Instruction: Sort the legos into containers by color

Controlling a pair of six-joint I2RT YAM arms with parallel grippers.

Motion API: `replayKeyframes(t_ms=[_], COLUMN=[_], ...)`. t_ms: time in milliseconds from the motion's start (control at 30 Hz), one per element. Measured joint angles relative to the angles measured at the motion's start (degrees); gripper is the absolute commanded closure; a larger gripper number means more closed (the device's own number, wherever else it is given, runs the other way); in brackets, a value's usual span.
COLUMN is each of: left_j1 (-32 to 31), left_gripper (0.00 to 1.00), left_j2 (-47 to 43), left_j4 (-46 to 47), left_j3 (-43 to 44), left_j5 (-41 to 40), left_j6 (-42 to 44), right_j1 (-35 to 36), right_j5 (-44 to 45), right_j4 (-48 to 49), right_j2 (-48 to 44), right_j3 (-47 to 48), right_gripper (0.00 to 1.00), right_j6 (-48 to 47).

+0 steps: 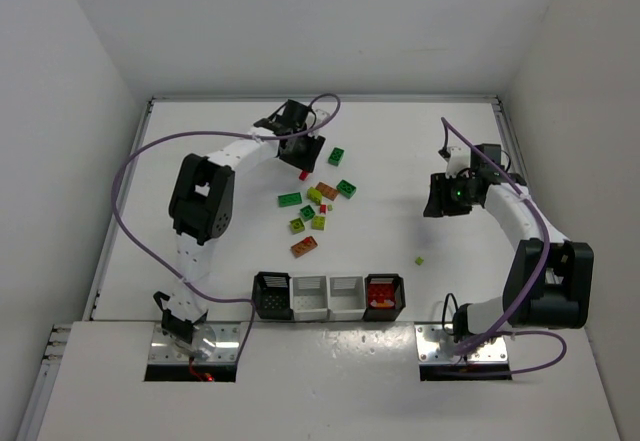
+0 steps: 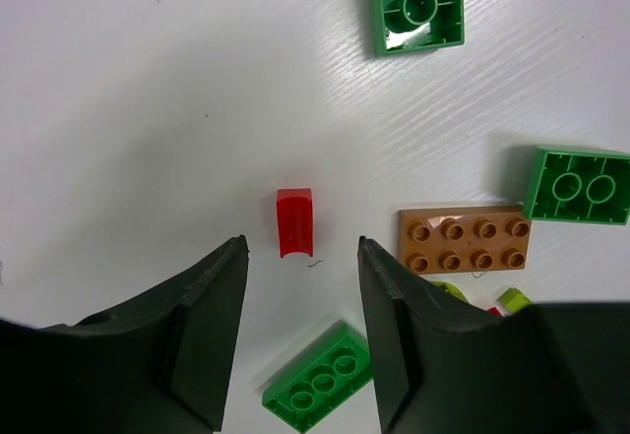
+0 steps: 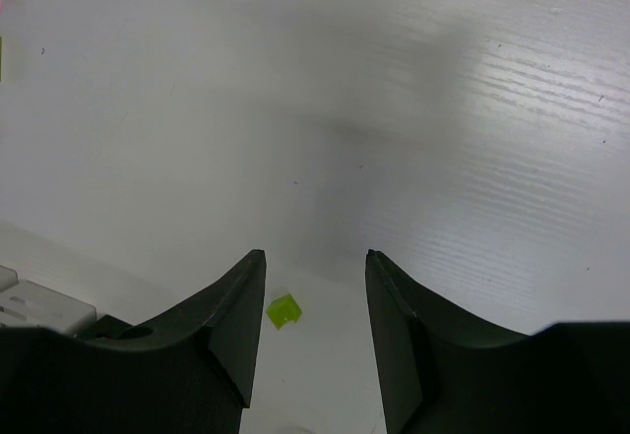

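Observation:
A small red lego (image 2: 294,222) lies on the white table just ahead of my left gripper (image 2: 302,244), which is open and holds nothing. Around it lie an orange-brown brick (image 2: 465,239) and dark green bricks (image 2: 417,1) (image 2: 320,377). From above, the left gripper (image 1: 300,153) hangs at the far edge of the scattered legos (image 1: 318,206). My right gripper (image 3: 315,255) is open above a tiny yellow-green lego (image 3: 284,310), which lies alone (image 1: 419,259). Four containers stand in a row; the right black one (image 1: 399,297) holds red pieces.
The other containers are a black one (image 1: 258,296) and two white ones (image 1: 309,311) (image 1: 347,313). Purple cables loop from both arms. Metal base plates (image 1: 225,341) (image 1: 432,341) sit at the near edge. White walls enclose the table on three sides.

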Motion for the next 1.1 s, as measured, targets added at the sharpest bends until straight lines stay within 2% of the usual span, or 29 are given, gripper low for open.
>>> replayKeyframes(t_ms=[333,733,800,967,1100], left_j1=[0.0,0.0,0.0,0.0,-0.3], left_gripper=[0.46,0.53,0.59,0.62,0.74], left_j2=[0.1,3.8,4.2,4.4,4.5], left_j4=[0.1,0.5,0.5,0.5,0.5], left_j3=[-0.2,-0.1,-0.1,-0.1,0.1], left_j5=[-1.0,-2.2,-2.5,-3.4,-4.0], left_j6=[0.5,1.2,1.3,1.5,1.6], right_j1=[0.0,0.0,0.0,0.0,0.0], right_j5=[0.0,-0.1,-0.1,-0.1,-0.1], right_j4=[0.0,0.0,0.0,0.0,-0.1], right_j2=[0.0,0.0,0.0,0.0,0.0], right_j3=[0.0,0.0,0.0,-0.1,-0.4], right_gripper=[0.54,0.54,0.54,0.54,0.54], right_j6=[0.0,0.0,0.0,0.0,0.0])
